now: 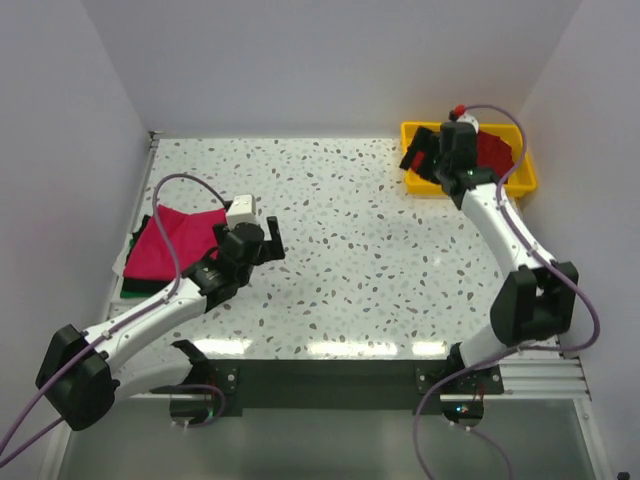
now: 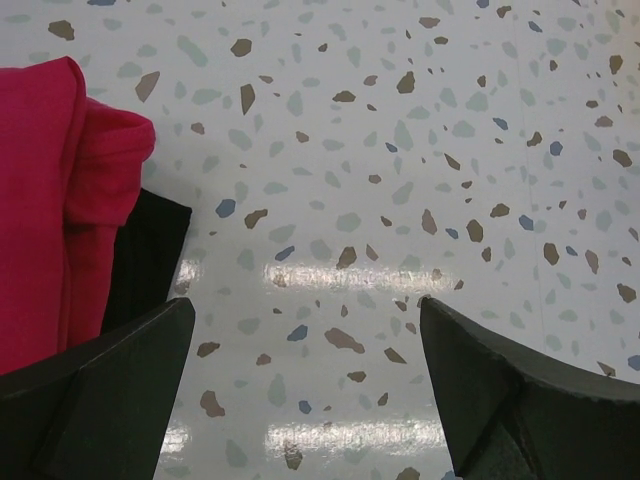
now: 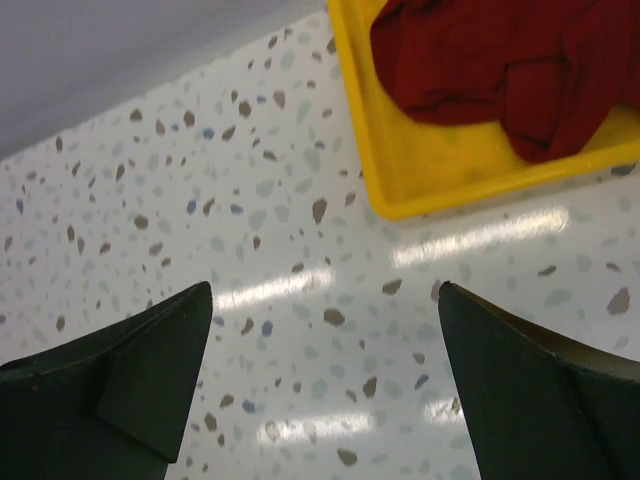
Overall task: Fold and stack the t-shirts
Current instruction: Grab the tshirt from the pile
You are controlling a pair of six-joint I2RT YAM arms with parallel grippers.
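Speckled table (image 1: 380, 250) from above: I see a folded pink shirt (image 1: 175, 240) on a dark shirt (image 1: 133, 290) at the left edge, left gripper (image 1: 262, 240) just beside; a red shirt (image 1: 495, 150) lies crumpled in the tray (image 1: 525, 185), right gripper (image 1: 420, 155) at its left corner. Left wrist: jaws wide apart, nothing held, pink shirt at left. Right wrist: jaws wide apart too, nothing held, tray ahead.
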